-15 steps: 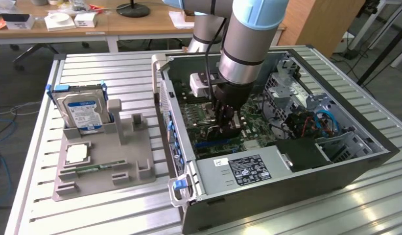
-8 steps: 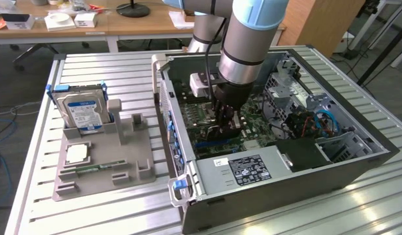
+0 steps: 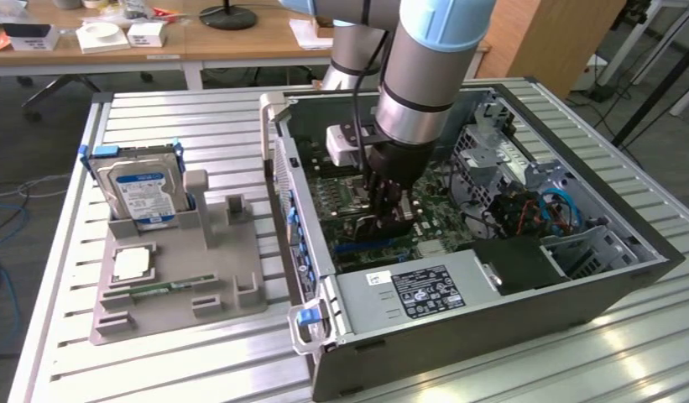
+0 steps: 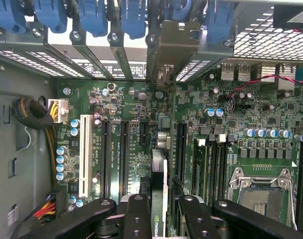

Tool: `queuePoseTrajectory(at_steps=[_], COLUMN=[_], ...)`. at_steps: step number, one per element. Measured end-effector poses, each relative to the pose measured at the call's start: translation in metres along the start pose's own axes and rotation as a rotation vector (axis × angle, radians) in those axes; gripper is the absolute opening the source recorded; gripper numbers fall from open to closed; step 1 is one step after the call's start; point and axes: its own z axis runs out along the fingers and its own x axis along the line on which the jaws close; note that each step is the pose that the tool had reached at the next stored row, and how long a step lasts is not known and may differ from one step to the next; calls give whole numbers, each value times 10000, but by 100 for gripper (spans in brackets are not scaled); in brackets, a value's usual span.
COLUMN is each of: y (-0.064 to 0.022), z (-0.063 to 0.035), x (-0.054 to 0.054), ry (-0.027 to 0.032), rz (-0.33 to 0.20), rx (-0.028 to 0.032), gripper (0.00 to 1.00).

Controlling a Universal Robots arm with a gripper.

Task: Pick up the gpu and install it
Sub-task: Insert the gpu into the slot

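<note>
Wrist view: black fingers (image 4: 137, 214) of the gripper (image 4: 160, 201) clench the thin gpu (image 4: 159, 169) edge-on over the green motherboard (image 4: 116, 99), narrow slots (image 4: 124, 159) either side. Its dull metal bracket (image 4: 173, 45) reaches the blue clips (image 4: 134, 17). Exterior view: mid-frame, inside the case (image 3: 356, 361).
</note>
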Motion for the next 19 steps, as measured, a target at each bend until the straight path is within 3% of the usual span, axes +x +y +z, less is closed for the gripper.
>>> queuePoseTrajectory(at_steps=[19], y=[-13], z=[-9], x=[0], ry=[0], rz=[0], rx=[2], gripper=[27])
